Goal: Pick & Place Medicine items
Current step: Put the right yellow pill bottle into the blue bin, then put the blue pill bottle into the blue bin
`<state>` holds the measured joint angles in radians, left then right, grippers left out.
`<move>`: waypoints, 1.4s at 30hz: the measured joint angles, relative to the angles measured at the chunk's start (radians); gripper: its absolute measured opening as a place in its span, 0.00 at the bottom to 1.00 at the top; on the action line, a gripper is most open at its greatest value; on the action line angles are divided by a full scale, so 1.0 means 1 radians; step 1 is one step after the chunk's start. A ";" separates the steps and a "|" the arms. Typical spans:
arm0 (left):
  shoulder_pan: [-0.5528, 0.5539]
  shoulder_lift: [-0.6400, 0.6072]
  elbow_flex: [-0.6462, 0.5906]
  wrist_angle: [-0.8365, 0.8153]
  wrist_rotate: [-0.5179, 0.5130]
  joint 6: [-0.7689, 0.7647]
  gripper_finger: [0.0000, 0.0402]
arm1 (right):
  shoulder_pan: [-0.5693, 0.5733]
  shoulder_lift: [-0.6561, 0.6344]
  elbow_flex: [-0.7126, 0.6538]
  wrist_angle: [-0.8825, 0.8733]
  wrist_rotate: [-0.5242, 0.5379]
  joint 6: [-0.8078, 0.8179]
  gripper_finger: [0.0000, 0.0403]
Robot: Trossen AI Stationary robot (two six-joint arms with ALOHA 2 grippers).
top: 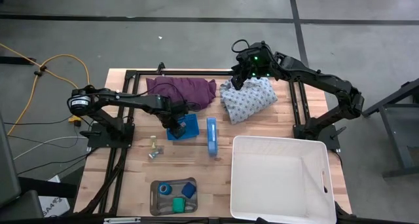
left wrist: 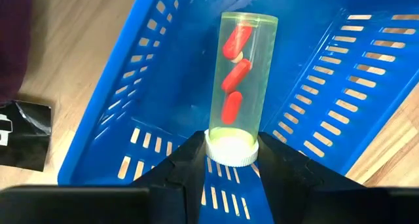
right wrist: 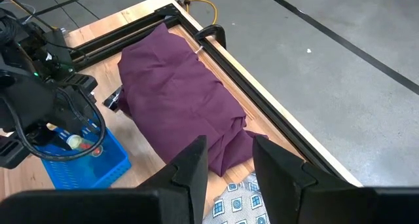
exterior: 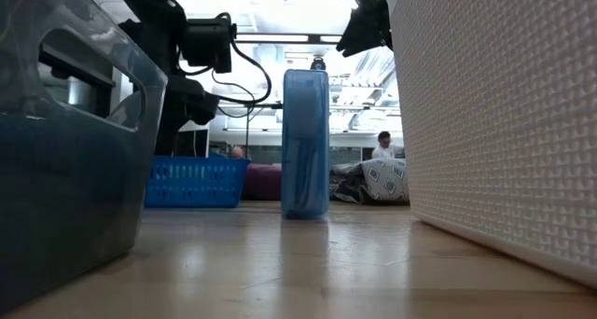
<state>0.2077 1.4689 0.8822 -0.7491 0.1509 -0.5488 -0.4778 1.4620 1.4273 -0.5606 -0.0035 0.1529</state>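
My left gripper [left wrist: 230, 152] [top: 177, 119] is over the small blue slotted basket [top: 188, 127] [left wrist: 124, 86], shut on a clear vial [left wrist: 239, 73] that holds red capsules. A grey tray [top: 156, 204] near the table's near edge carries a blue roll [top: 164, 188], a green roll [top: 178, 203] and a small blue block [top: 188, 190]. Tiny pale vial-like pieces [top: 154, 150] lie on the wood to the left of the basket. My right gripper [right wrist: 229, 155] [top: 239, 80] is open and hovers above the patterned cloth [right wrist: 177, 93], touching nothing. My left gripper pinches the vial's white cap end [left wrist: 230, 149] between its two fingers, one finger on each side of the cap. The clear tube points away from the fingers over the basket floor. Whether it rests on that floor or is lifted clear, I cannot tell.
A tall blue box [top: 211, 135] [exterior: 306, 142] stands upright right of the basket. A large white basket [top: 281, 178] [exterior: 504, 123] fills the near right corner. A patterned cloth [top: 247, 98] lies beside the purple one at the far side. A person sits in the room beyond [exterior: 382, 146].
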 joint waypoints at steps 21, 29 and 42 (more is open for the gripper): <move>-0.018 0.000 0.000 0.020 -0.035 -0.004 0.38 | 0.000 0.000 0.000 0.000 0.000 0.000 0.27; -0.021 0.000 0.000 0.020 -0.027 -0.004 0.39 | 0.000 0.000 0.000 0.000 0.000 0.000 0.27; 0.057 -0.098 0.000 0.017 0.109 0.060 0.39 | 0.000 0.000 0.000 0.004 0.000 0.000 0.27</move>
<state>0.2644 1.3714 0.8822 -0.7326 0.2602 -0.4888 -0.4778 1.4620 1.4273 -0.5568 -0.0033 0.1531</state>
